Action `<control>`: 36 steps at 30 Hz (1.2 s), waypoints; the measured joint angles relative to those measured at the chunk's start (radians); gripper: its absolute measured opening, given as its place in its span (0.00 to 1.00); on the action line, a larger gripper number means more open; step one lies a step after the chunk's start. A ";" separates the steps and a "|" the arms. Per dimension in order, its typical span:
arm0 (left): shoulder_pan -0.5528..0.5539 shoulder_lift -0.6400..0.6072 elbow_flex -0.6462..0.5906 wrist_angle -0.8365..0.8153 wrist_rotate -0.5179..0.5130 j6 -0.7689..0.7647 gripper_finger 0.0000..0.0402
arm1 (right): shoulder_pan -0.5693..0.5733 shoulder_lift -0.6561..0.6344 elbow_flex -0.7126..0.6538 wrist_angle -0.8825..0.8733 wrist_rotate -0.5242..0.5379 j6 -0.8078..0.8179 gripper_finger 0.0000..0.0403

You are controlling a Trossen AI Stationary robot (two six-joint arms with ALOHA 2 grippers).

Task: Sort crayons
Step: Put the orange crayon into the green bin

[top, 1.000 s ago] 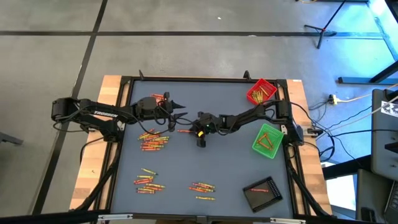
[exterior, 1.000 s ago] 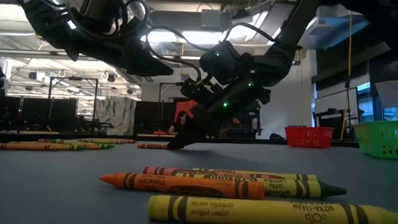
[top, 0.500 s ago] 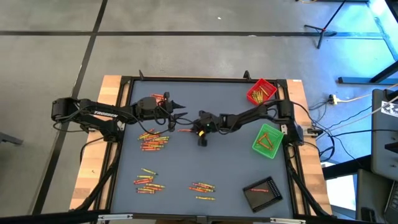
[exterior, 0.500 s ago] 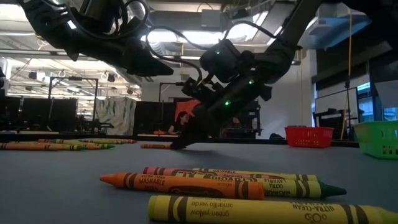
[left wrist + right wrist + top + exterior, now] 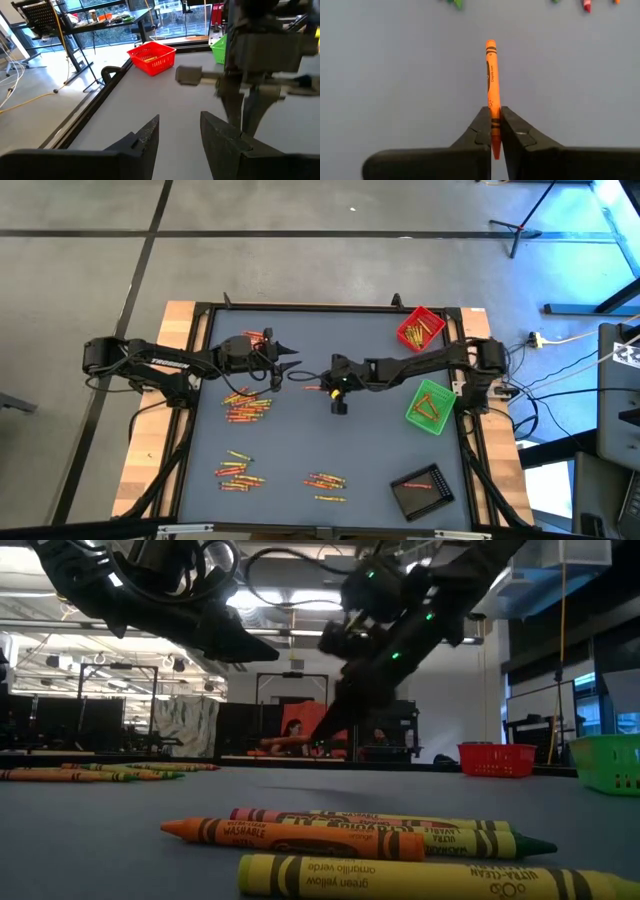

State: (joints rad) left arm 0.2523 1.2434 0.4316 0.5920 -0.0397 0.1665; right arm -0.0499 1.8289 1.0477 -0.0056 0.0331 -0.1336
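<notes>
The right hand (image 5: 492, 131) is pinching an orange crayon (image 5: 491, 80) by its end above mid-table (image 5: 380, 450); it risks pivoting loose. The left hand (image 5: 180, 132) is hovering nearby, fingers apart.

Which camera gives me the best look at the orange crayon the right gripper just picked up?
The right wrist view: the orange crayon fills the middle, pinched between the right gripper's fingers, label readable. The high view shows only a small orange streak by the gripper. The low view shows it faintly, lifted off the table; the left wrist view does not show it.
</notes>
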 joint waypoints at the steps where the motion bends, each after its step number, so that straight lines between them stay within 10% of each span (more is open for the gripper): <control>1: 0.000 0.000 0.000 0.000 0.000 0.000 0.32 | 0.007 -0.016 -0.004 -0.026 0.003 0.006 0.03; 17: 0.000 0.000 0.000 0.000 0.000 -0.003 0.32 | 0.149 -0.349 -0.016 -0.602 0.063 0.221 0.04; 36: 0.000 0.000 0.000 -0.001 0.000 -0.008 0.32 | 0.475 -0.713 -0.016 -1.297 0.196 0.980 0.04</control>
State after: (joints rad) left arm 0.2520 1.2434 0.4316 0.5915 -0.0395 0.1581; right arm 0.4256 1.1164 1.0314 -1.3022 0.2291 0.8460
